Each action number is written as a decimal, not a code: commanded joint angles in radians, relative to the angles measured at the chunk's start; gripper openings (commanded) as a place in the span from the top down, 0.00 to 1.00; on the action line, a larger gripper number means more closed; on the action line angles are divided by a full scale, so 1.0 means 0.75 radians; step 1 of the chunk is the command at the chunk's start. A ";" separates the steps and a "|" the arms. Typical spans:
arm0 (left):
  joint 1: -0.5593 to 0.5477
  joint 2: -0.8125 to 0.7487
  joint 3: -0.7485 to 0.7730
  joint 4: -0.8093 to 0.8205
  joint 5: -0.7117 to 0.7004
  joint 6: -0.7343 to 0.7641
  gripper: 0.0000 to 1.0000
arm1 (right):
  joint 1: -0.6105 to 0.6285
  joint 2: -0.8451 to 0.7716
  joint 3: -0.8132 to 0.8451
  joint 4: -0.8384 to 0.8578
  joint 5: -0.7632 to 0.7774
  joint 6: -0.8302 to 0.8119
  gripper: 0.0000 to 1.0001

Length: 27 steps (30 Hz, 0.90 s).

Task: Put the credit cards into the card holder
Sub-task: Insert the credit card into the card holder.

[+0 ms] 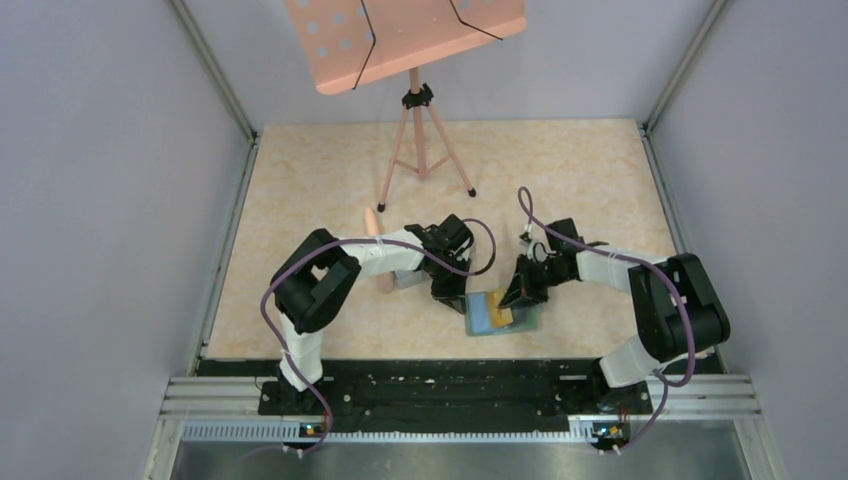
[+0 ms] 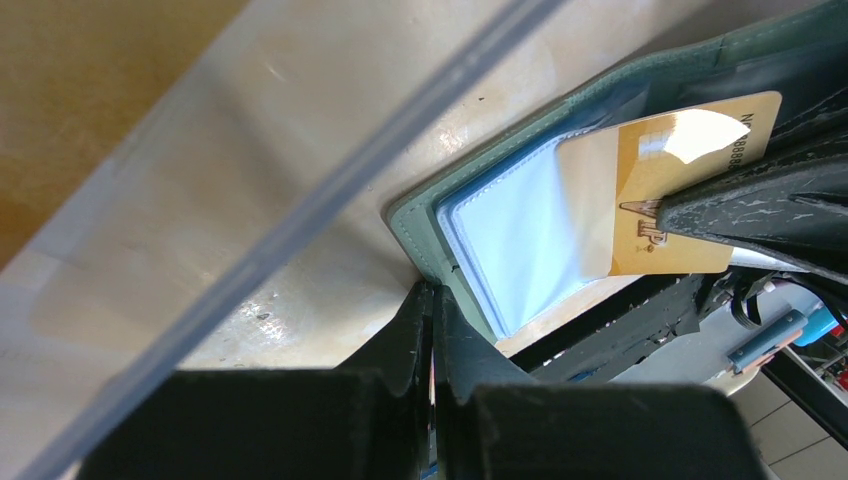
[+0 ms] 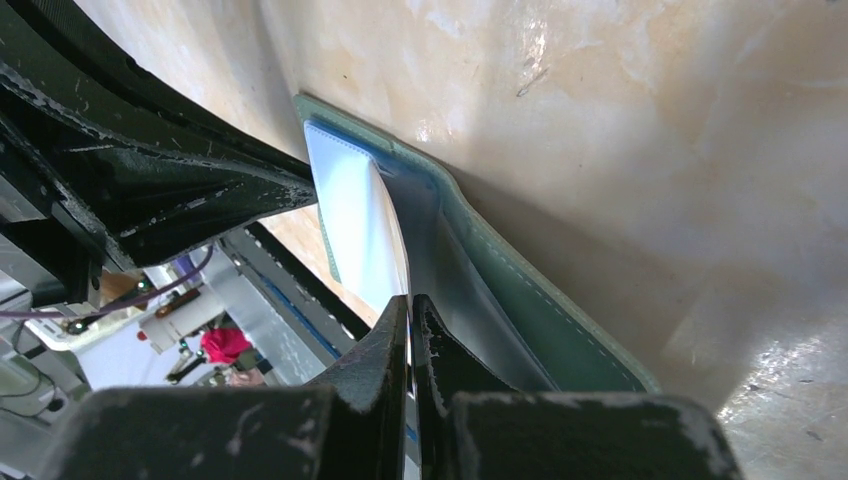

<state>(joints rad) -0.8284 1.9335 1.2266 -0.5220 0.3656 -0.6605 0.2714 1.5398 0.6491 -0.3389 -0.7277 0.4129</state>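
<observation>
Left wrist: clamping card holder (image 2: 425, 215) in left gripper (image 2: 432, 300); pinching credit card (image 2: 665, 180), half sleeved ahead, in right gripper (image 3: 410, 305); unfinished.

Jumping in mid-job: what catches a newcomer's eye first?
The open green card holder near the table's front, where both arms meet: the left claw pinches its edge while the right claw holds a gold credit card at its pale blue sleeve. A pink music stand rises at the far side.

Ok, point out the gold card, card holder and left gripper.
gold card (image 2: 640, 185): left wrist view, printed face.
card holder (image 2: 415, 222): left wrist view, green corner rim.
left gripper (image 2: 432, 295): left wrist view, between fingertips.
</observation>
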 commanded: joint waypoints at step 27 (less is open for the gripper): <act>0.000 -0.002 0.034 -0.043 0.023 -0.038 1.00 | 0.200 0.119 0.299 -0.380 0.322 -0.033 0.44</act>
<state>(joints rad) -0.8284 1.9335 1.2293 -0.5213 0.3691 -0.6777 0.3969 1.5990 0.8768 -0.6598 -0.4397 0.3859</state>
